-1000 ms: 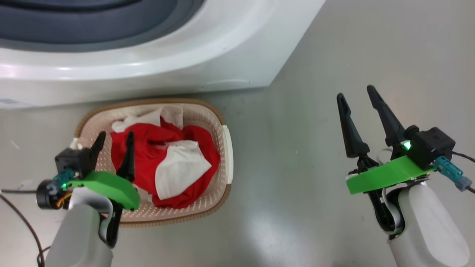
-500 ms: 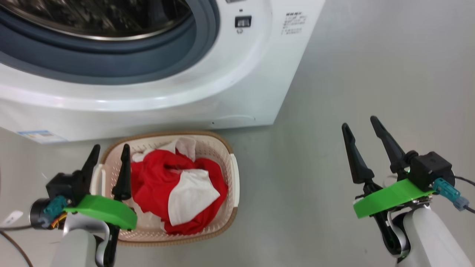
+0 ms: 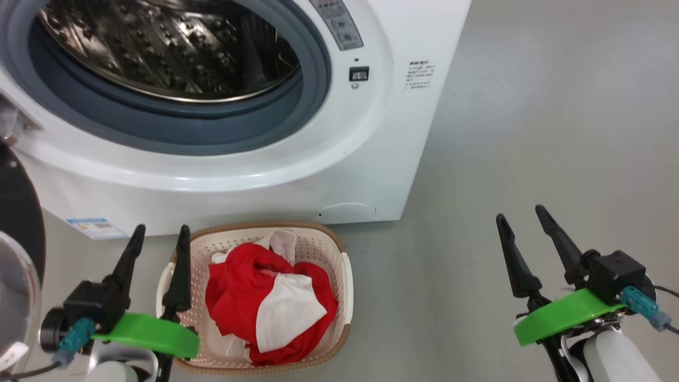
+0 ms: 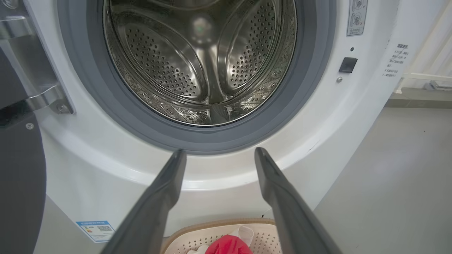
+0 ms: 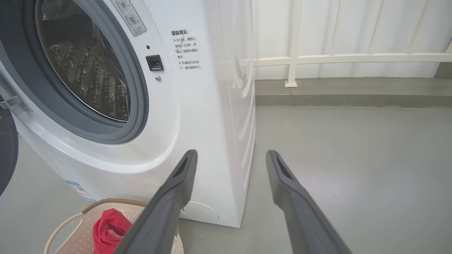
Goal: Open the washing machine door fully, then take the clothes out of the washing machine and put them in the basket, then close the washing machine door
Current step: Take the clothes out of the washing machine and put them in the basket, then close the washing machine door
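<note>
The white washing machine [image 3: 371, 148] stands with its steel drum [image 4: 201, 63] bare of cloth. Its black-rimmed door [image 3: 18, 228] is swung out at the far left, glass bowl [image 3: 13, 297] showing below. In front of the machine sits the cream basket [image 3: 347, 286] holding the red and red-and-white clothes [image 3: 265, 297]. My left gripper [image 3: 162, 239] hovers open at the basket's left rim, empty. My right gripper [image 3: 520, 217] is open and empty over bare floor to the right. In the left wrist view the fingers [image 4: 166, 190] point at the drum's lower rim.
Grey floor [image 3: 530, 132] stretches right of the machine. A white railing [image 5: 317, 58] and low grey kerb run behind it. A blue label sticker [image 3: 95, 227] marks the machine's lower left corner. The door hinge bracket [image 4: 46, 98] sits left of the drum.
The head camera has tilted up, so the drum, door edge and control panel came into view and the basket slid lower. Both grippers stay open and have moved up.
</note>
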### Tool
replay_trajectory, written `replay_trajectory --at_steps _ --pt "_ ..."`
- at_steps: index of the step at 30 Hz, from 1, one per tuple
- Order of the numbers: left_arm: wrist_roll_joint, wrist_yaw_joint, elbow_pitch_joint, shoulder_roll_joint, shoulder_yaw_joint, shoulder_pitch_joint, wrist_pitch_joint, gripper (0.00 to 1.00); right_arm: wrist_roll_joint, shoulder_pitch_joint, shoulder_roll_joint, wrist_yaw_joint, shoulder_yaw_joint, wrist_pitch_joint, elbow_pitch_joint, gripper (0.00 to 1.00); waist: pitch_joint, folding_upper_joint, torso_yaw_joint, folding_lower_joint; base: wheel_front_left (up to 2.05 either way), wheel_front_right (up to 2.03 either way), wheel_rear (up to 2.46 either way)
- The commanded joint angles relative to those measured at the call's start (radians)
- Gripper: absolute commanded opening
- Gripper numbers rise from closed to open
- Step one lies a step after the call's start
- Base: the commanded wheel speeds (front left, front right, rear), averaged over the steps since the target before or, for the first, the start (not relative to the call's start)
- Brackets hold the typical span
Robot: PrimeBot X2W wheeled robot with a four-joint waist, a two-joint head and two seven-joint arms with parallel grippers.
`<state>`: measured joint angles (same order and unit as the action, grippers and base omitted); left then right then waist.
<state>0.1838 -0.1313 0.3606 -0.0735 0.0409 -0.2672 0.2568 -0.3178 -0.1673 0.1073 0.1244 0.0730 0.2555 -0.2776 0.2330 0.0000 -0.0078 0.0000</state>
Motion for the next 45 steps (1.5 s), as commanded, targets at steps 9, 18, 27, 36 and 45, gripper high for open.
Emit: replay_trajectory --at_steps 9,18,27,36,45 --pt "-0.015 0.001 -0.101 -0.018 0.050 0.072 0.005 1.00 -0.014 0.043 0.012 0.006 -0.002 0.006 0.028 1.00 -0.046 0.0000 0.006 0.0000 0.00 0.00 0.00" --pt "-0.019 0.001 -0.162 -0.008 0.077 0.155 0.005 1.00 -0.014 0.087 0.015 0.006 -0.021 0.006 0.035 1.00 -0.085 0.0000 0.008 0.0000 0.00 0.00 0.00" --pt "-0.024 0.001 -0.215 0.004 0.102 0.231 0.005 1.00 -0.014 0.121 0.018 0.006 -0.038 0.006 0.048 1.00 -0.103 0.0000 0.006 0.0000 0.00 0.00 0.00" --pt "-0.026 0.001 -0.229 0.012 0.099 0.234 0.005 1.00 -0.012 0.128 0.016 0.006 -0.040 0.006 0.051 1.00 -0.104 0.0000 0.009 0.0000 0.00 0.00 0.00" --pt "-0.028 0.001 -0.233 0.015 0.096 0.239 0.005 1.00 -0.013 0.131 0.014 0.006 -0.038 0.006 0.049 1.00 -0.113 0.0000 0.009 0.0000 0.00 0.00 0.00"
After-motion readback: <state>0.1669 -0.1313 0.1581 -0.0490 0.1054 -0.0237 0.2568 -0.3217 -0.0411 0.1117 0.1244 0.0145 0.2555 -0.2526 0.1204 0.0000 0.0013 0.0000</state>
